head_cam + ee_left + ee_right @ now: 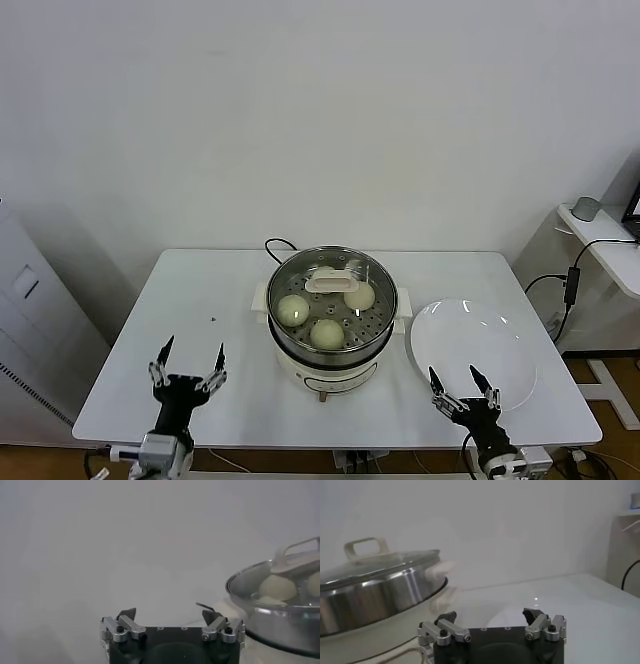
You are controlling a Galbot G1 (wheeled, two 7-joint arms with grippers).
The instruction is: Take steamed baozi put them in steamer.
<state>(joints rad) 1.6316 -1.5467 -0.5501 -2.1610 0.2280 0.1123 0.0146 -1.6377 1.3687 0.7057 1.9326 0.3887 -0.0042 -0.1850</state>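
Sitting between both spread-fingered end effectors, left [187,366] and right [462,387], the shiny round steel steamer [332,335] holds four cream-white domed baozi [293,309].

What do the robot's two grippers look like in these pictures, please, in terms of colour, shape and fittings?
Both match. The left gripper and the right gripper each have a black body with two silver metal finger mounts fastened by dark screws, ending in pointed black fingertips. In the head view, the fingers show small black-and-silver joints. A row of small holes runs along the body's front edge in the wrist views.

left gripper [189,362] raised, jaws spread | right gripper [461,387] low, jaws spread
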